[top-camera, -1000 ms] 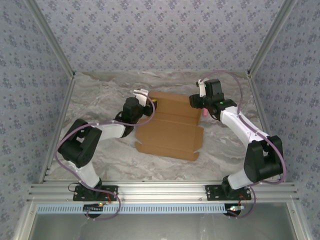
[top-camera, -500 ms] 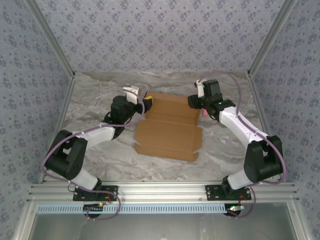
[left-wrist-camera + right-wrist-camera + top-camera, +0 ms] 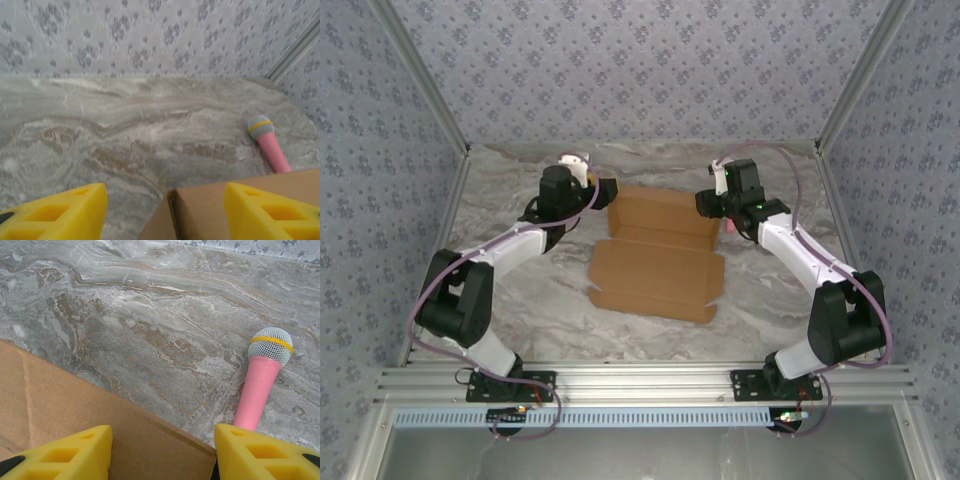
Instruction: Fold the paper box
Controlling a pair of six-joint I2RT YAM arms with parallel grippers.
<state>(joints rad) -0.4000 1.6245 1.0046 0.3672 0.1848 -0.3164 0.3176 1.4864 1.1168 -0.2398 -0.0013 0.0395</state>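
1. The left arm has swung out to the left and farther back. A second ago its wrist hung over the far-left part of the cardboard; now the left pincer [image 3: 162, 189] faces that far-left corner from outside, yellow fingers spread apart with nothing between them but the corner's tip.
2. The right pincer [image 3: 161, 432] has hardly budged. It sits at the far-right corner, fingers likewise parted and holding nothing, with the sheet's edge running between them.
3. The paper box [image 3: 660, 270] itself looks the same as before: a partly folded brown sheet in the middle of the table [image 3: 560, 310], creases visible, the far panel raised.
4. A pink toy microphone [image 3: 260, 385] lies on the marble just beyond the right corner, apart from the cardboard.
5. My read is that the two arms now bracket the far panel, one at each corner, and the folding proper has begun.
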